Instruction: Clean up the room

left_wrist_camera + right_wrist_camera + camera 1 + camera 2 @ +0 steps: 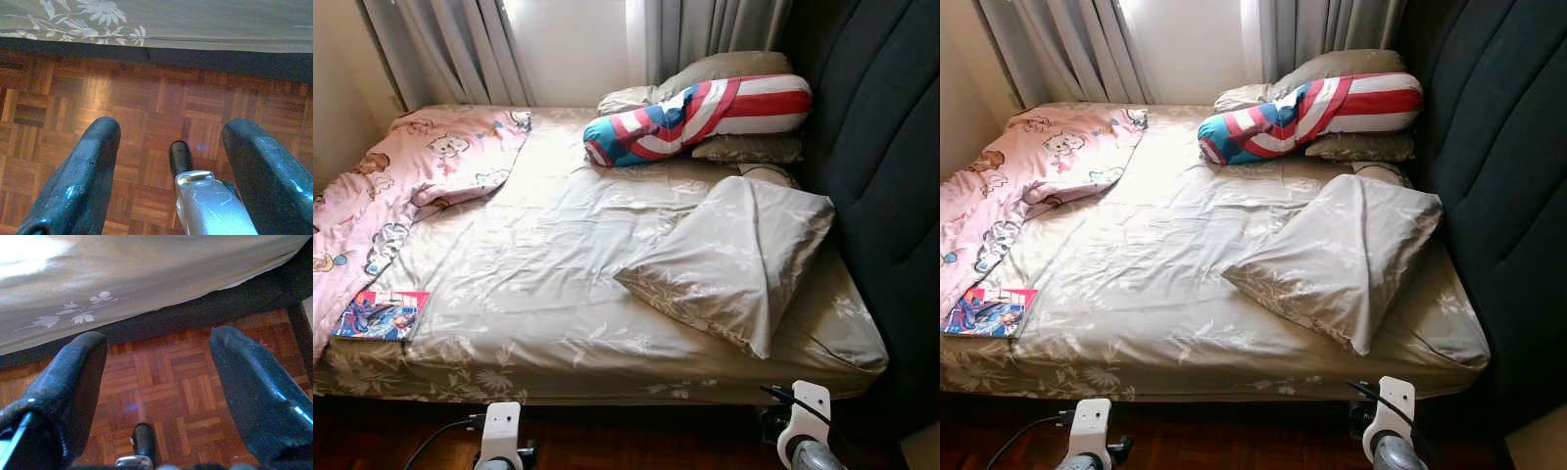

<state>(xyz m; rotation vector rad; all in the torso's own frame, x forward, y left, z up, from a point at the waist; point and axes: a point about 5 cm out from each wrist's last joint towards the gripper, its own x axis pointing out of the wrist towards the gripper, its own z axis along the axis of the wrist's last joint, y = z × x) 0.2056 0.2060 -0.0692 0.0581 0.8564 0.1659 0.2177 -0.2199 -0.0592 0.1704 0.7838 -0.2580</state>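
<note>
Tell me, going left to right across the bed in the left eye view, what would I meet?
Comic book → pink blanket → striped bolster → loose pillow → dark headboard.

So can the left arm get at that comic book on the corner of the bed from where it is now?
Probably yes. The comic book lies flat at the bed's near left edge with nothing on it, and the left gripper hangs open, low over the wood floor.

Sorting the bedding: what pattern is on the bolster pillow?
Red and white stripes, blue with white stars; bolster pillow, clearest in left eye view.
</note>
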